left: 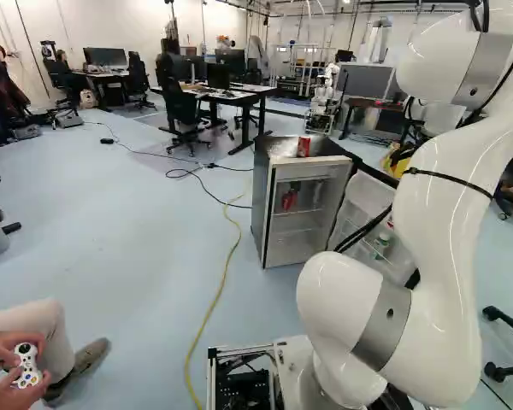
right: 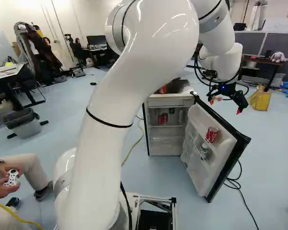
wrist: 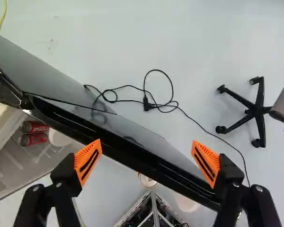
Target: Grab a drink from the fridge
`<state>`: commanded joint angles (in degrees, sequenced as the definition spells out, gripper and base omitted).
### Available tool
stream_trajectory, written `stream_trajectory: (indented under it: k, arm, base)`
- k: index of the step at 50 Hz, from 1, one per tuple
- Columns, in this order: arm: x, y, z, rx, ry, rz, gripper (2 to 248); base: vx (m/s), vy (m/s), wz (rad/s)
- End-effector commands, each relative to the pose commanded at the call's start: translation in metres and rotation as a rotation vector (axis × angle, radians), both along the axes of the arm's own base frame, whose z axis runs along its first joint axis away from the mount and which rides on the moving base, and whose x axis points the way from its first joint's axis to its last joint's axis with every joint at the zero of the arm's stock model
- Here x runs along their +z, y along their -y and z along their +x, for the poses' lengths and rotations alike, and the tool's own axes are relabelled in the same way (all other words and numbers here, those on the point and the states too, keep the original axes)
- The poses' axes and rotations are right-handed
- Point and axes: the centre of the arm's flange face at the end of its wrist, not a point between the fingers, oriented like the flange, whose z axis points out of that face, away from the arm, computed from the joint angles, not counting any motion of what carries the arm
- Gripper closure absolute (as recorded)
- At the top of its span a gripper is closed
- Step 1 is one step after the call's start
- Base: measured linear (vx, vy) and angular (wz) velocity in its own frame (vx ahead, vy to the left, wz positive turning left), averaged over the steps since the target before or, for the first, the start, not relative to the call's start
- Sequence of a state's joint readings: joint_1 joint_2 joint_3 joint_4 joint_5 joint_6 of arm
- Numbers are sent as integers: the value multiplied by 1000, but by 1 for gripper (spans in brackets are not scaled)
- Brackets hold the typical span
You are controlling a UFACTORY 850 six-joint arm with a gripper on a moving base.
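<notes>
Above the open fridge door (right: 203, 121), my end effector (wrist: 146, 143) is hanging wide open; I'm guessing reaching those cans (wrist: 33, 138) is coming next.

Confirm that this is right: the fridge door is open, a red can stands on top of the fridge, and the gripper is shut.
The gripper is not shut but open: the wrist view shows its orange pads wide apart. The fridge door is open and a red can stands on top of the fridge, as you say.
</notes>
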<state>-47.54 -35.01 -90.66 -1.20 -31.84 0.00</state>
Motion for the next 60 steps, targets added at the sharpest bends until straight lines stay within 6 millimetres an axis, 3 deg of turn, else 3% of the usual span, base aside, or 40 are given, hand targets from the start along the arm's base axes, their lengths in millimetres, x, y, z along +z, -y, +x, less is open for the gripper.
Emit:
stream_trajectory:
  k: [49,60]
  arm:
    - [-10,71,-2,-162,70,149,3]
    - [-13,77,-2,-170,74,155,3]
  base:
    - [0,0,0]
    - [0,0,0]
